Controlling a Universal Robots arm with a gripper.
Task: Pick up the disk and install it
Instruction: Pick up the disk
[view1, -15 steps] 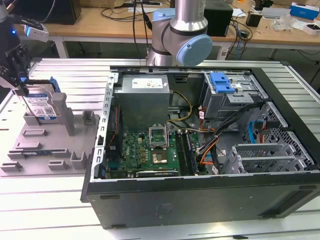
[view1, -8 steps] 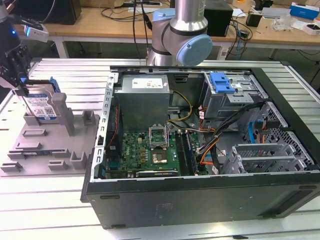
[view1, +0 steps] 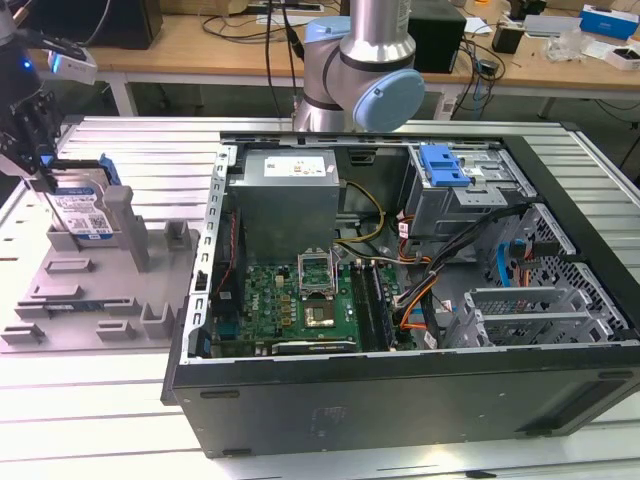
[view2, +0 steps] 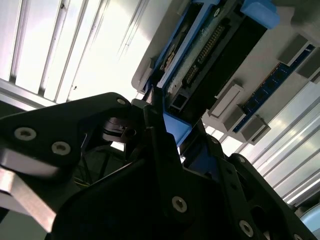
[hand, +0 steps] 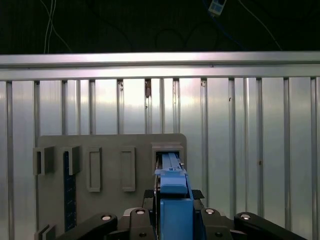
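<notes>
Labels in view, none of them legible.
A white-and-blue label (view1: 84, 218) sat on the face of the disk (view1: 72, 192), which stood in the grey holder (view1: 90, 290) at the exterior view's left; its print was too small to make out. A white sticker (view1: 297, 163) lay on top of the grey power supply box (view1: 290, 210) at the far side of the open computer case (view1: 400, 400), and its lines of print could not be read either.
</notes>
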